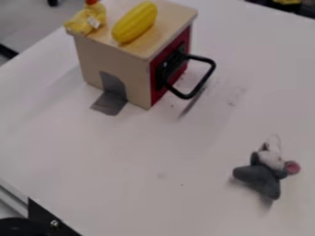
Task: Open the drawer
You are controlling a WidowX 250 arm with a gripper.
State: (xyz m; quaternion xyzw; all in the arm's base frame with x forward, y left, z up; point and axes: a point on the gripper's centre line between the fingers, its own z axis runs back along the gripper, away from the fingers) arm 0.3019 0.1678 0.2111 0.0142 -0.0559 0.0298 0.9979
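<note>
- Drawer, red-fronted, set in the side of a boxy beige wooden cabinet on the white bench. Its front looks flush, so it appears shut. The cabinet stands by the bench's upper-left edge, its top overlapping that edge in the view.
- Grey-and-white plush toy with a round pink part, lying on the lower right of the bench, well apart from the cabinet and well in from the lower-left edge.
- Black, squared loop handle, fixed to the drawer front and sticking out over the bench.
- Yellow, ridged, oblong toy, lying on the cabinet's top between the top's left and right edges.
- Flat black plate with a silver bolt, across the bench's lower-left edge in the view.
- Grey strip, running from the lower part of the cabinet's side onto the bench.
- Small yellow plush toy with a bit of red and a white tag, at the left corner of the cabinet's top, beside the oblong toy.
- Gripper: whether spread, pressed together or pinching something, I cannot tell.
</note>
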